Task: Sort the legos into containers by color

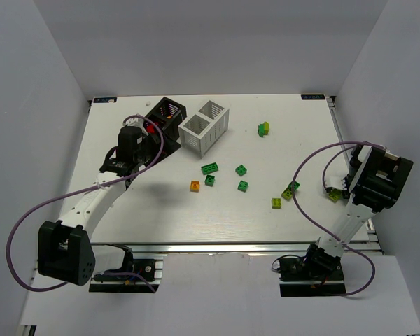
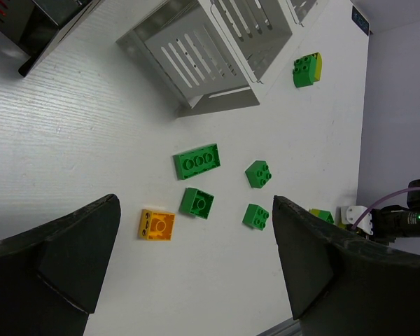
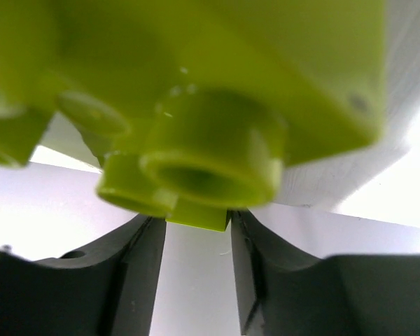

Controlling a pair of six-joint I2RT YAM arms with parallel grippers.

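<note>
Seen from above, a white table [image 1: 161,217] has your two arms at its near edge.

Your right gripper [image 3: 196,241] is at the right side of the table. Its jaws are narrow and closed on a yellow-green lego [image 3: 217,84], which fills most of the right wrist view. You cannot tell whether that lego is touching the table.

Your left gripper [image 2: 196,203] is at the far left, just beside the black container [image 1: 168,114]. Its jaws are spread wide with nothing between them. The white container [image 1: 205,126] stands just to the right of the black one.

The loose legos lie on the table, outside both containers:
- **Middle of the table:** A long green lego [image 1: 210,168] lies in front of the white container. Three smaller green legos [image 1: 241,170] and one orange lego [image 1: 194,185] are close around it, none of them touching.
- **Farther back, right of centre:** A green and yellow pair [image 1: 264,129] sits pressed together.
- **Nearer your right arm:** A lone yellow-green brick [image 1: 276,203] lies by itself. Just beyond it is a small green and yellow-green cluster [image 1: 290,189].
</note>
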